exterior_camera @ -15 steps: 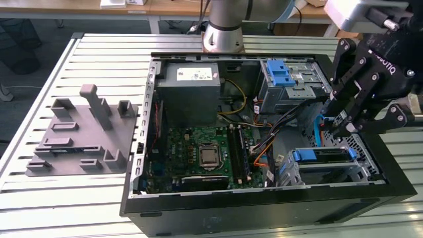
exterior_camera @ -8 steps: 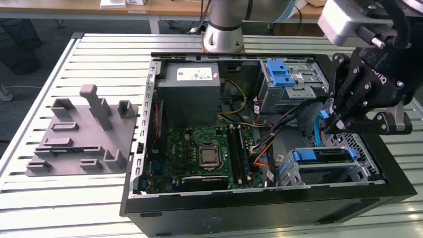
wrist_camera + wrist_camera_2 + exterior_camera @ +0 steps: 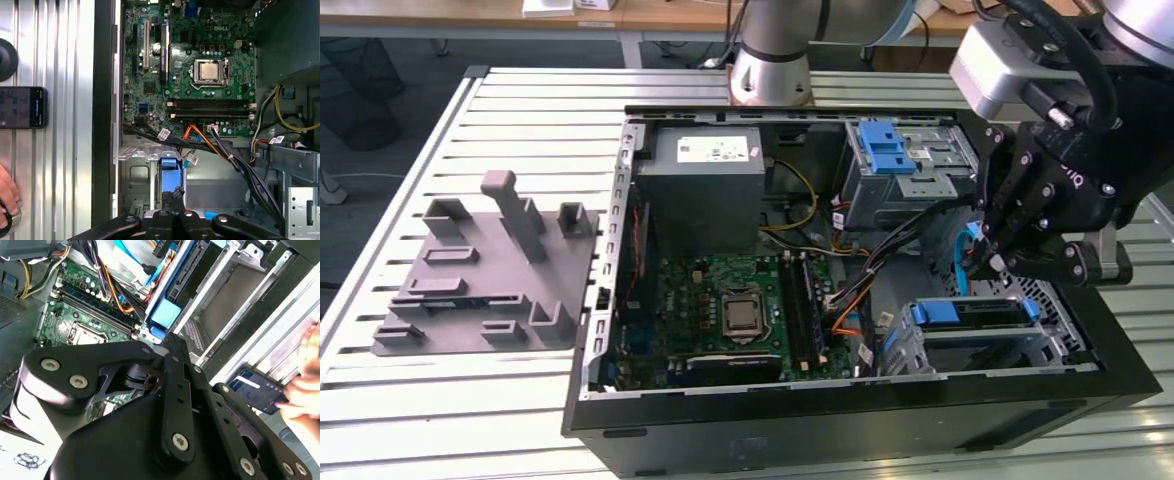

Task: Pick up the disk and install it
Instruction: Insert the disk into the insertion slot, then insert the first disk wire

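The gripper's black linkages and bolted knuckles sat closest to the lens in the second wrist view, tapering to a tip just beside a pale blue tab. In the exterior view the arm came in from the exterior view's right, its wrist tilted so that the gripper pointed down into the open computer case, over the drive bay at that side. The first wrist view showed the fingers drawn together with hardly a gap, their tips clear above the disk. They neither pinched its bracket nor rested on it.

The disk stood on edge in the bay, nearer the camera than the blue-latched drive cage. Its silver-grey side ran along a blue plastic bracket, with a lighter blue tab at one end; in the second wrist view the disk showed as that tab and a long blue rail. The green motherboard lay beside the bay, with black and orange cables between them.

Outside the case, a phone lay on the slatted table, and a person's hand was close to it.
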